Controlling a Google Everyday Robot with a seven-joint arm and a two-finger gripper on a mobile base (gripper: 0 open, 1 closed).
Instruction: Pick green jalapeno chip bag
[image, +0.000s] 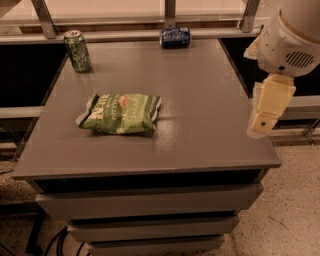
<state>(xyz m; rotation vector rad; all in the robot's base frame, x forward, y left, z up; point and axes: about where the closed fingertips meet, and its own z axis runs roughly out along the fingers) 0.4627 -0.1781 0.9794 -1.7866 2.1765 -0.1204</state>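
The green jalapeno chip bag (120, 114) lies flat on the grey table top (200, 100), left of its middle, with white lettering and a small reddish logo facing up. My gripper (263, 121) hangs from the white arm at the right of the camera view, over the table's right edge. It is well to the right of the bag and apart from it, holding nothing that I can see.
An upright green patterned soda can (77, 50) stands at the table's back left corner. A blue can (175, 37) lies on its side at the back edge. Metal rails run behind the table. Drawer fronts sit below the top, and speckled floor shows at the right.
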